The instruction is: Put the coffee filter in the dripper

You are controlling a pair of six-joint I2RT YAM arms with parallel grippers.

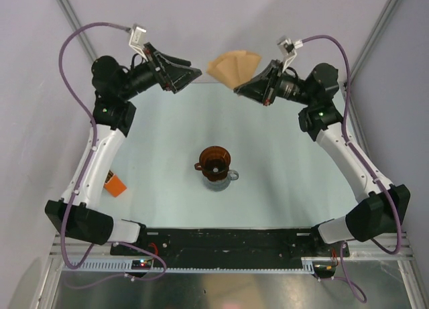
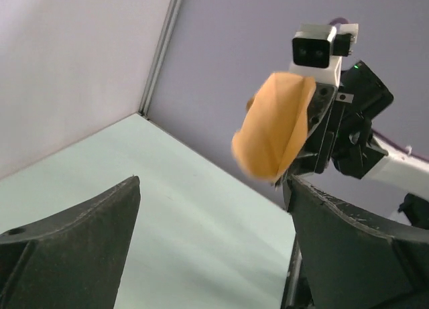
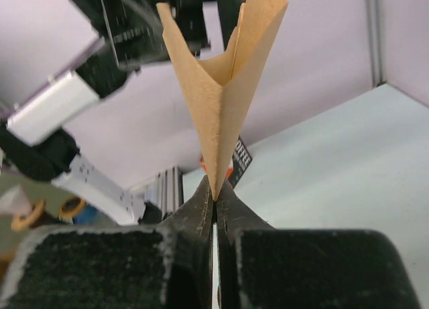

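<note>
The coffee filter [image 1: 231, 66] is a light-tan paper cone, partly opened, held in the air at the far middle of the table. My right gripper [image 1: 239, 89] is shut on its pointed end; in the right wrist view the filter [image 3: 224, 88] rises from the closed fingertips [image 3: 214, 200]. My left gripper [image 1: 196, 72] is open and empty, just left of the filter; the filter [image 2: 273, 125] shows ahead of it in the left wrist view. The dripper [image 1: 214, 161], a reddish-brown cone with a centre hole, sits on a glass jug at the table's middle.
A clear glass jug [image 1: 226, 177] with a handle stands under the dripper. A small orange box [image 1: 114, 184] lies at the left edge, near the left arm. Purple walls and a metal frame post [image 2: 161, 51] stand behind the table.
</note>
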